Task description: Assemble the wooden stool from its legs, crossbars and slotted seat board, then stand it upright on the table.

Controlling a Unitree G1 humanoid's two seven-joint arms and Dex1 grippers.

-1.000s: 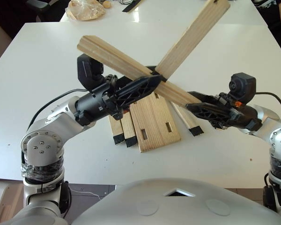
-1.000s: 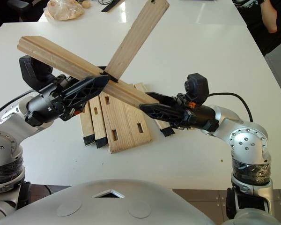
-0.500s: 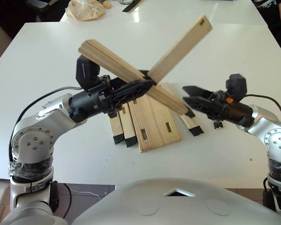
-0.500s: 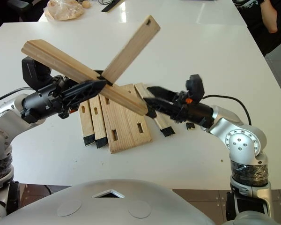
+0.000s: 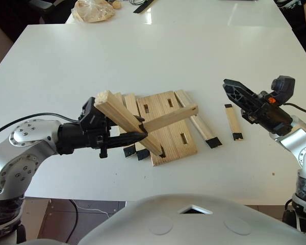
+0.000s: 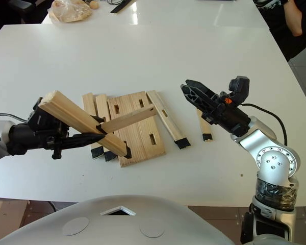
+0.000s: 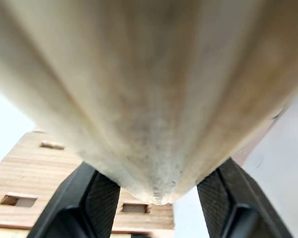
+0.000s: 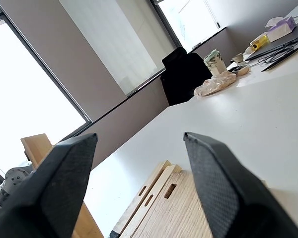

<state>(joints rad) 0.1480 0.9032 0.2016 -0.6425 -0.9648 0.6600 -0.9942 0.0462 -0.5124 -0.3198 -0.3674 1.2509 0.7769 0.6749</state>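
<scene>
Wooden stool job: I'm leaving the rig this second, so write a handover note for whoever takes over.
Left end effector: shut on the crossed pair of boards, held low over the slotted seat board.
Right end effector: open, empty, raised near a short piece.
Flat on the table: seat board, two pieces at its left, a long piece at its right.
Done: two boards crossed. Left: all other joints, then standing it upright.
</scene>
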